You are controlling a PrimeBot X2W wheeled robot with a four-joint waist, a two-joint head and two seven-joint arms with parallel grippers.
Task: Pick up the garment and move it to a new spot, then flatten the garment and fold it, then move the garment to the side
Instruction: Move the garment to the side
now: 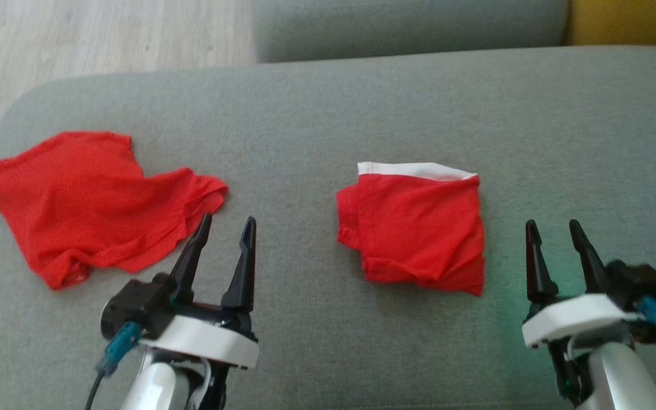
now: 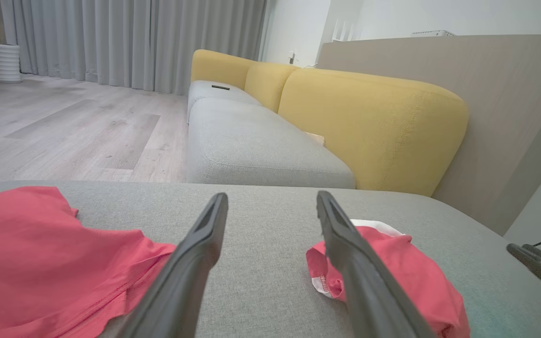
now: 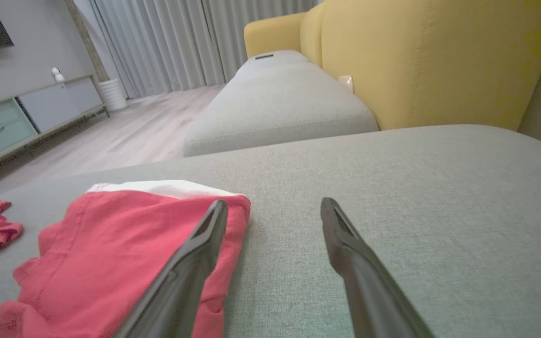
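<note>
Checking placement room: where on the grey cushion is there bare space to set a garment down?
Widest bare patch: right of the folded garment, ahead of the right gripper. A narrower strip lies between it and the crumpled garment, ahead of the left gripper. The far band of the cushion is bare too. The left end is crowded.

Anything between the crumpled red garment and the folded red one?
Just bare grey sofa cushion, per head view; the open left gripper hovers by the crumpled garment's edge.
</note>
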